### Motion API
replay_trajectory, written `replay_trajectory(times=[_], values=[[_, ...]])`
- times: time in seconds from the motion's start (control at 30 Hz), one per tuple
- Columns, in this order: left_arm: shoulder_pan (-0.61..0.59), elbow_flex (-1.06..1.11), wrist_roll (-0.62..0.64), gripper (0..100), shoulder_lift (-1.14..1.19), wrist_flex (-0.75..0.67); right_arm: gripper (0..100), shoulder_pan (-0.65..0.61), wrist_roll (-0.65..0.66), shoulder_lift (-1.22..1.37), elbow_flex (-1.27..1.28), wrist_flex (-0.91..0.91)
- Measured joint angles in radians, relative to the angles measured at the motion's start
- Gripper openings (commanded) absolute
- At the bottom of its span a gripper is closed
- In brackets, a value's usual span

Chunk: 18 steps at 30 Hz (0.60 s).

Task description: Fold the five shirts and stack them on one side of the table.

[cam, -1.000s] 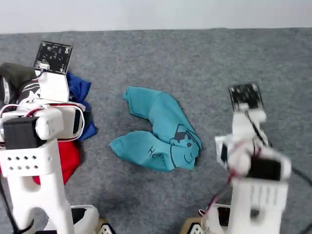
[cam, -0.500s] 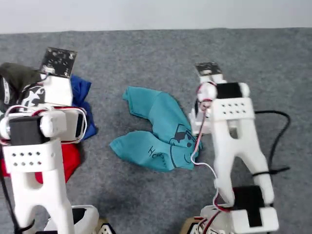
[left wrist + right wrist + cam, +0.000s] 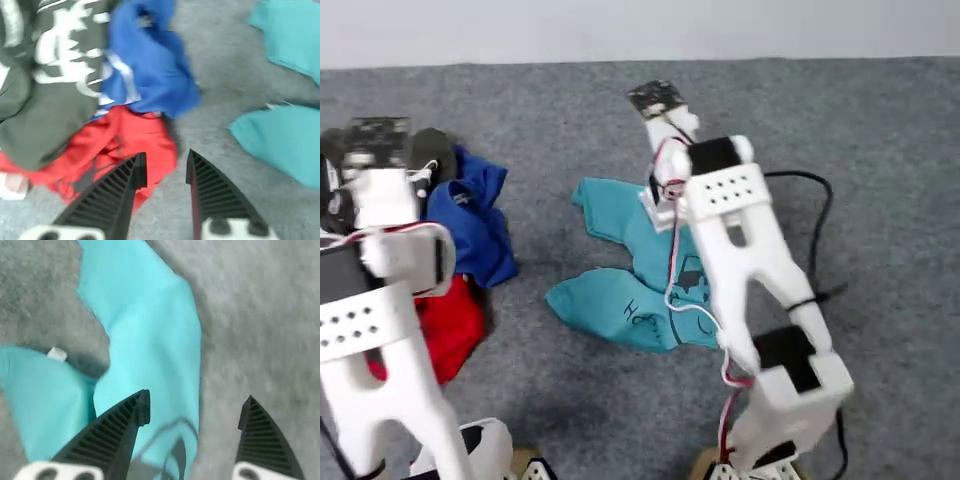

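Observation:
A teal shirt with a dark cartoon print lies crumpled in the middle of the grey table. My right arm stretches over it, and my right gripper hangs open above the teal shirt, holding nothing. At the left lies a pile: a blue shirt, a red shirt and a dark shirt with white print. My left gripper stands open over the edge of the red shirt, beside the blue shirt and the dark shirt.
Grey carpet-like cloth covers the table. A black cable trails from the right arm. A small white tag sits at the teal shirt's fold. The arm bases stand at the near edge.
My right arm has swung from the table's right side leftward and forward, over the teal shirt. My left arm has shifted left, uncovering more of the blue shirt.

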Motion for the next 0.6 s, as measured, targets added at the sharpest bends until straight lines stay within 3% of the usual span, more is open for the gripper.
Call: replay_trajectory(times=[0.13,0.47,0.6], values=[[-0.060,0.000,-0.002,14,0.000,0.000,29.6,-0.032,0.040,0.161,-0.141,-0.017],[-0.064,0.005,-0.002,14,0.000,0.000,29.2,-0.071,0.071,0.580,-0.531,-0.017],[-0.064,0.005,-0.002,14,0.000,0.000,13.7,-0.071,0.074,0.692,-0.640,0.026]])
